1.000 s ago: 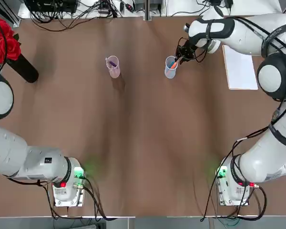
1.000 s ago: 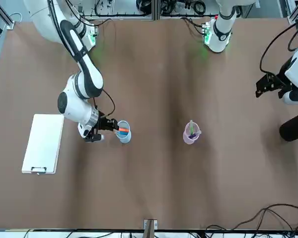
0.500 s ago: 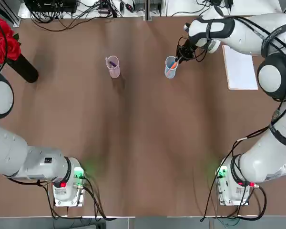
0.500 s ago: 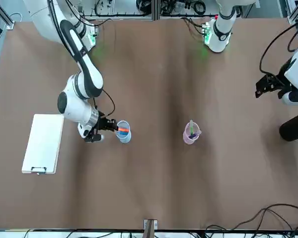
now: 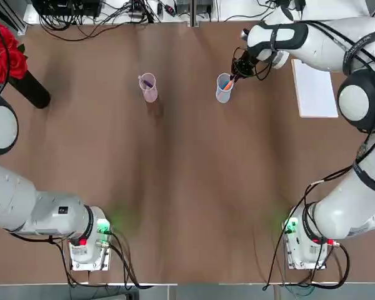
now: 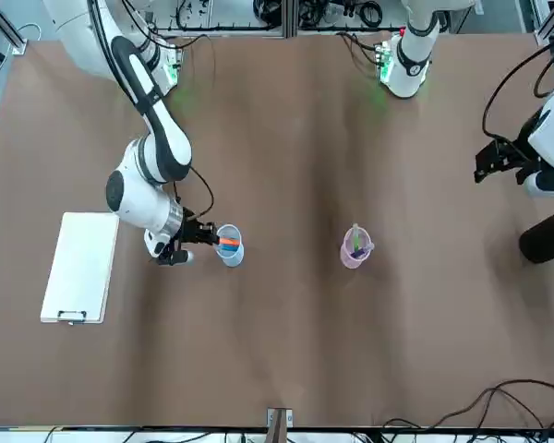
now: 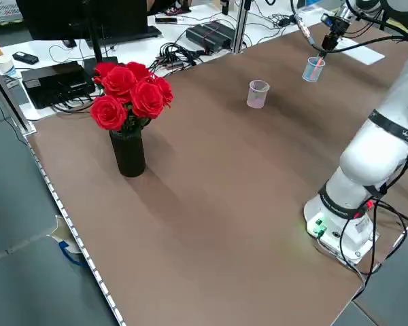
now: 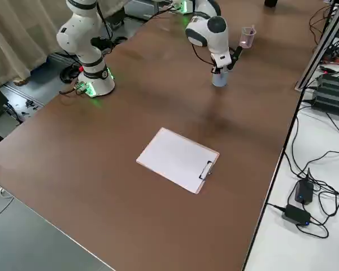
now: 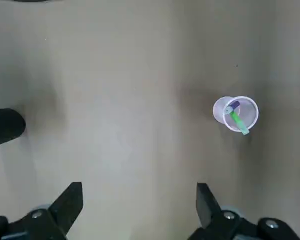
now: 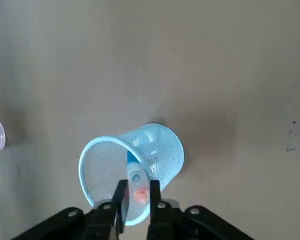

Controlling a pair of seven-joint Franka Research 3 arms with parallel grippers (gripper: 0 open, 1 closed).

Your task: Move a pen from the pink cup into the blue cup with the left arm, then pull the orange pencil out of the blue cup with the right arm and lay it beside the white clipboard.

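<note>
Toward the far edge of the table (image 5: 175, 187), right of its middle, the orange pencil (image 10: 141, 195) stands in the blue cup (image 10: 166, 150). At its upper end, the right gripper (image 10: 139, 186) has brought its fingers nearer together during the last second; now they are nearly closed, one on each side, and seem to pinch it. For the task, I think this means that the pull upward can begin, but the cup may tip if the pencil rubs the rim. Farther right is the white clipboard (image 8: 178, 160); to the left, the pink cup (image 5: 151, 95) holds a purple pen (image 9: 234, 106) and a green pen (image 9: 239, 122). Above the table's left edge, the left gripper (image 9: 139, 187) waits with fingers wide apart, holding nothing.
</note>
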